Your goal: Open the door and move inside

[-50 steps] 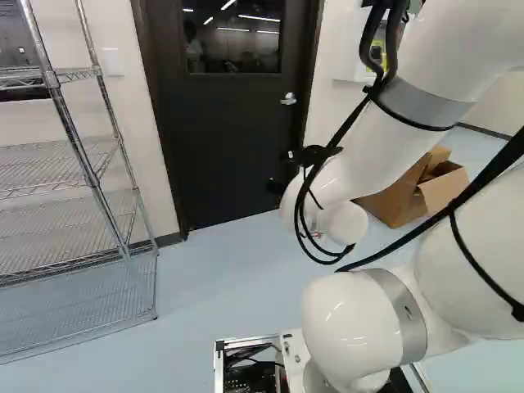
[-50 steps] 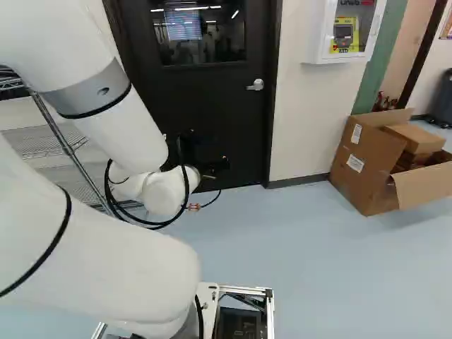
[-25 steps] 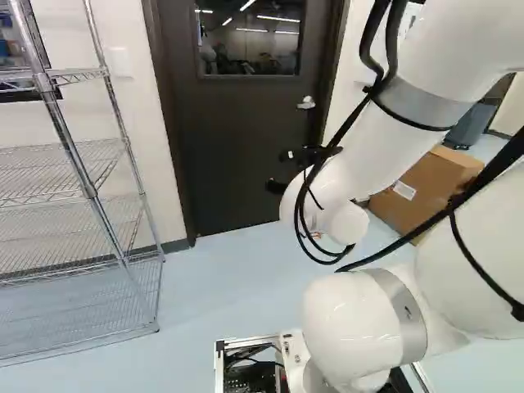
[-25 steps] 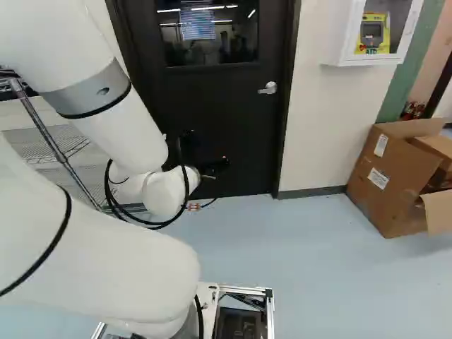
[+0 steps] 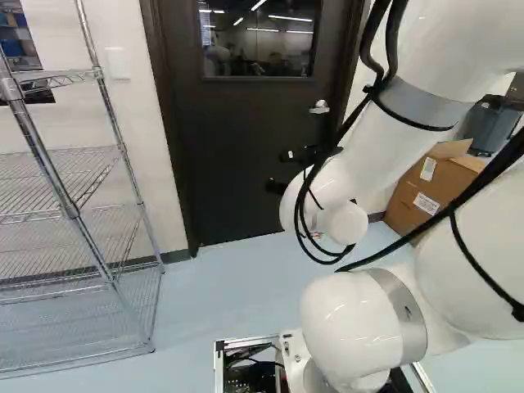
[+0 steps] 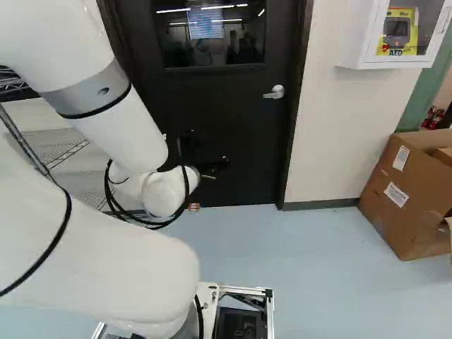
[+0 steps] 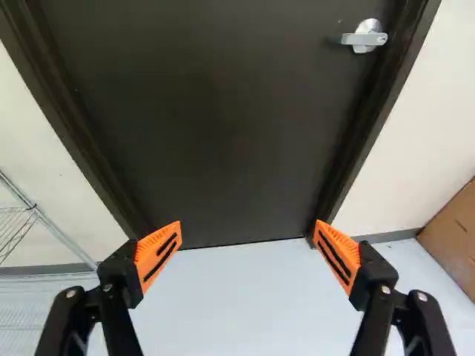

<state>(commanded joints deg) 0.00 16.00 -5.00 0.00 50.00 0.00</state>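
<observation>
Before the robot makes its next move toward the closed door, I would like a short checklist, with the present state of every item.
1. Gripper open and empty: ok, nothing between its fingers.
2. Handle in sight of the wrist view: ok.
3. Gripper lined up with the handle: not ok, the handle is off to one side, not between the fingers.
4. Door unlocked: cannot tell.
5. Cardboard box out of the doorway: ok, it stands beside the door, by the wall.
6. Enough room beside the wire rack for the base: cannot tell.
</observation>
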